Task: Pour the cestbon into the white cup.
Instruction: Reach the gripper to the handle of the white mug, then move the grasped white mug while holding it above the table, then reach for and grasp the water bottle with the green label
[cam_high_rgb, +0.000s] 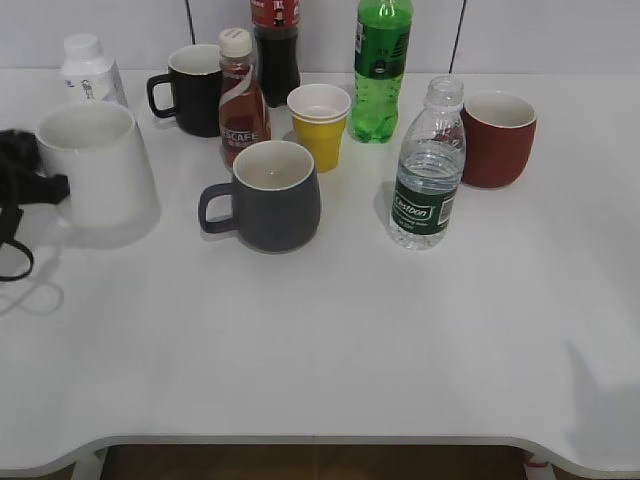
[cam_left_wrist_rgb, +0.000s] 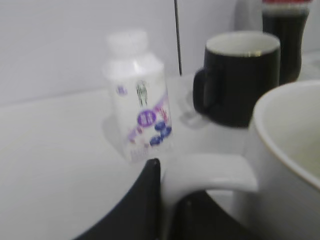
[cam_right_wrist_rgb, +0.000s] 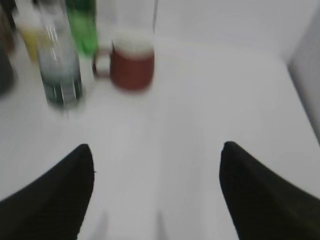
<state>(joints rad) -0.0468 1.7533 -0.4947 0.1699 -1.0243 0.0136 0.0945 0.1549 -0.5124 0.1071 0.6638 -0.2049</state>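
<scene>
The cestbon (cam_high_rgb: 428, 170), a clear ribbed bottle with a dark green label and no cap, stands upright right of centre. It also shows, blurred, at the upper left of the right wrist view (cam_right_wrist_rgb: 60, 70). The white cup (cam_high_rgb: 95, 165) is held up off the table at the far left, and it fills the right side of the left wrist view (cam_left_wrist_rgb: 290, 135). My left gripper (cam_high_rgb: 45, 186) (cam_left_wrist_rgb: 172, 185) is shut on the cup's handle. My right gripper (cam_right_wrist_rgb: 156, 150) is open and empty over bare table, nearer than the bottle and to its right. It is outside the exterior view.
A grey mug (cam_high_rgb: 270, 195) stands between cup and bottle. Behind are a small milk bottle (cam_high_rgb: 90, 68), a black mug (cam_high_rgb: 190, 90), a brown coffee bottle (cam_high_rgb: 240, 95), a yellow paper cup (cam_high_rgb: 320, 125), a green soda bottle (cam_high_rgb: 380, 70) and a red mug (cam_high_rgb: 497, 138).
</scene>
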